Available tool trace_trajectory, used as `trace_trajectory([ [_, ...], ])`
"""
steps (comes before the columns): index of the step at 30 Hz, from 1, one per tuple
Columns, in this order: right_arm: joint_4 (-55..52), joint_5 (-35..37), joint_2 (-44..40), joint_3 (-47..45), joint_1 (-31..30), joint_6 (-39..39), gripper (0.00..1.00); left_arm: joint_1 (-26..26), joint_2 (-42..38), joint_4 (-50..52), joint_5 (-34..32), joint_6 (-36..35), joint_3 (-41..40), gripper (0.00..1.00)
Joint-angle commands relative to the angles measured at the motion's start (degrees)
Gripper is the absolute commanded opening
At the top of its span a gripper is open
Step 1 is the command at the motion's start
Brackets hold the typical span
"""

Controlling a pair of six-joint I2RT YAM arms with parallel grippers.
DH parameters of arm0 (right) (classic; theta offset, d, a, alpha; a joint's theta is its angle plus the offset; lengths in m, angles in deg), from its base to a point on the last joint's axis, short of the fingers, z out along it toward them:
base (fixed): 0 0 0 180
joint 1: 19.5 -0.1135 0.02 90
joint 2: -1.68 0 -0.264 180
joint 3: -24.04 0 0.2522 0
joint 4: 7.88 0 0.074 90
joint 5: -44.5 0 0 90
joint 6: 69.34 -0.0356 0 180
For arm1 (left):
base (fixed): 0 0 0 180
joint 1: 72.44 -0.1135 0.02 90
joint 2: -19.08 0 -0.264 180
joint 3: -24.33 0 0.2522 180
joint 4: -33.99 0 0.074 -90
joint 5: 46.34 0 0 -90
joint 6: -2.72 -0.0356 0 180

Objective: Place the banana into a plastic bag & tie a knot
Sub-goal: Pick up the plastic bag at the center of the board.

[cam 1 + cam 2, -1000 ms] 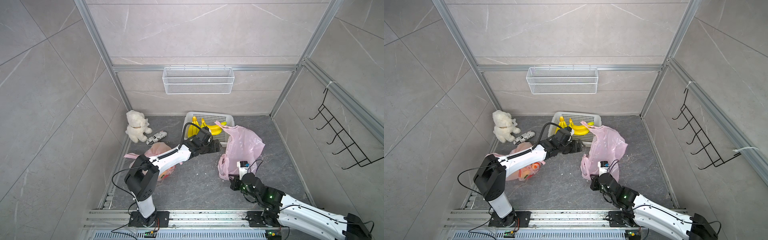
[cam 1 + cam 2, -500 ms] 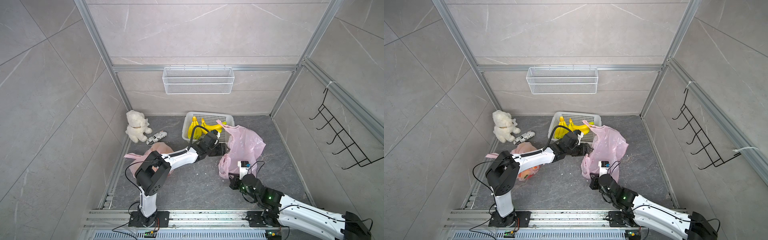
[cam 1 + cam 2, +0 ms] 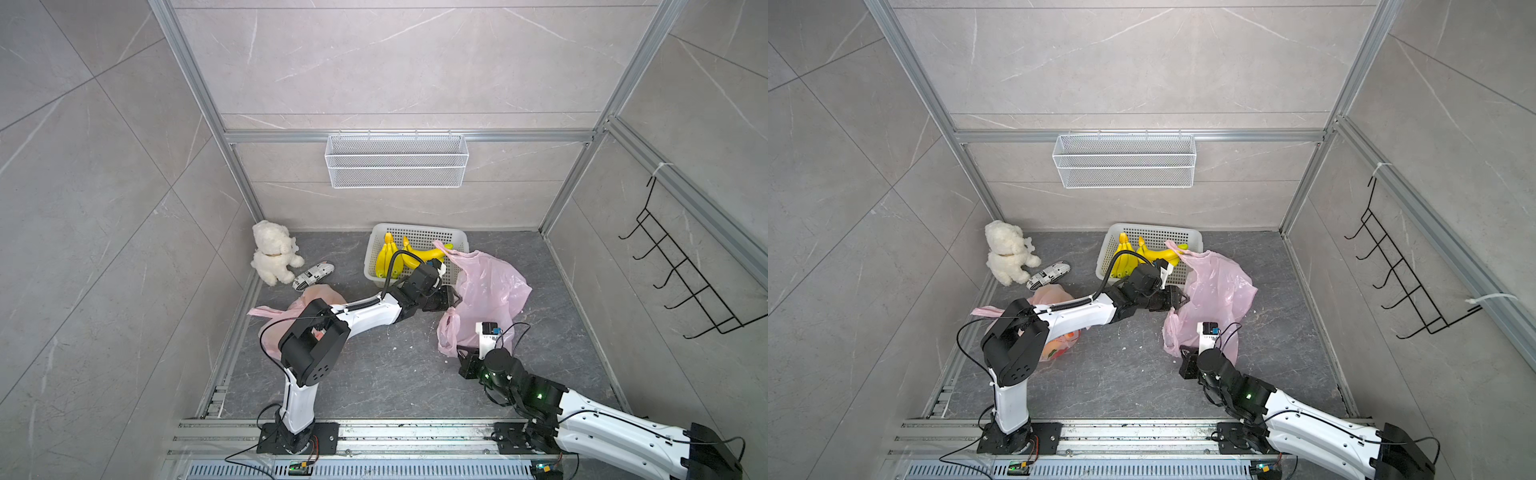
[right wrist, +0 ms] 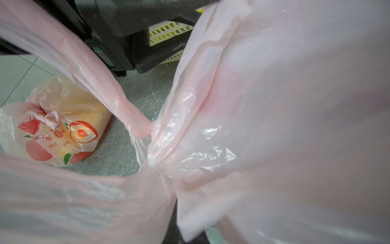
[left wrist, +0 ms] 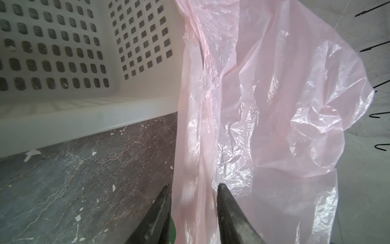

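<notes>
Farthest to the basket's (image 3: 415,229) left in both top views sits a white teddy bear (image 3: 272,257). A small roll with black print (image 3: 313,275) lies between the bear and the basket. Nearer the basket, on its front-left side, a tied printed bag (image 3: 320,296) lies under the left arm, knotted and set aside, out of the working space.

The left gripper (image 3: 451,301) reaches in low at the basket's front-right corner. In the left wrist view its fingers (image 5: 162,202) stand apart with a strip of the pink bag (image 5: 274,105) running between them, unpinched as far as the view shows. It looks placed to take that edge so the mouth can be spread.

The bananas (image 3: 388,259) lie inside the basket, a yellow bunch on its left side, not yet bagged.

The pink bag rises just right of the basket, one handle draped over the basket's corner, which puts the opening beside the fruit. In front of the basket and across the bag, the right gripper (image 3: 467,365) is clenched. The film gathers to a point at it in the right wrist view, so it probably grips the bag's near edge as an anchor.

On the tied bag "ENJ" and "LIFE" can be read under red fruit pictures and creased red characters. The roll's print is too small to read.
</notes>
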Motion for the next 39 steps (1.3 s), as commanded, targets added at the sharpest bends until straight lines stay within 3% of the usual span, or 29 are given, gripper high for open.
trace_trajectory([
  [1,0.3,1.2,-0.7,-0.5,-0.4,0.2,0.0,0.3,1.2,-0.4,1.5,-0.1,2.8,0.31],
  [3,0.0,1.3,-1.1,-0.5,-0.4,0.2,0.0,0.3,1.8,0.2,1.4,-0.3,3.7,0.26],
  [8,-3.8,2.6,-3.7,0.3,-0.4,0.4,0.0,0.9,1.6,2.2,-0.3,-2.1,6.0,0.0],
  [12,-12.0,5.6,-9.5,3.2,-0.5,1.5,0.0,3.6,-0.4,10.1,-6.1,-8.7,12.0,0.0],
  [18,-27.2,11.8,-21.6,10.4,-0.4,4.5,0.47,4.7,-8.0,18.1,-15.9,-15.6,15.4,0.0],
  [22,-32.3,12.2,-23.9,16.8,-0.4,8.6,0.64,5.0,-14.6,22.0,-20.7,-20.1,15.0,0.0],
  [30,-34.3,12.2,-21.2,27.7,-0.4,16.0,0.81,6.1,-31.1,28.1,-26.2,-26.4,8.9,0.0],
  [36,-31.1,9.6,-14.6,30.8,-0.4,18.4,0.87,5.5,-41.9,49.2,-43.4,-31.9,11.3,0.0],
  [39,-28.2,6.5,-8.8,31.9,-0.4,18.3,0.87,5.5,-44.8,59.1,-48.7,-31.8,13.5,0.0],
])
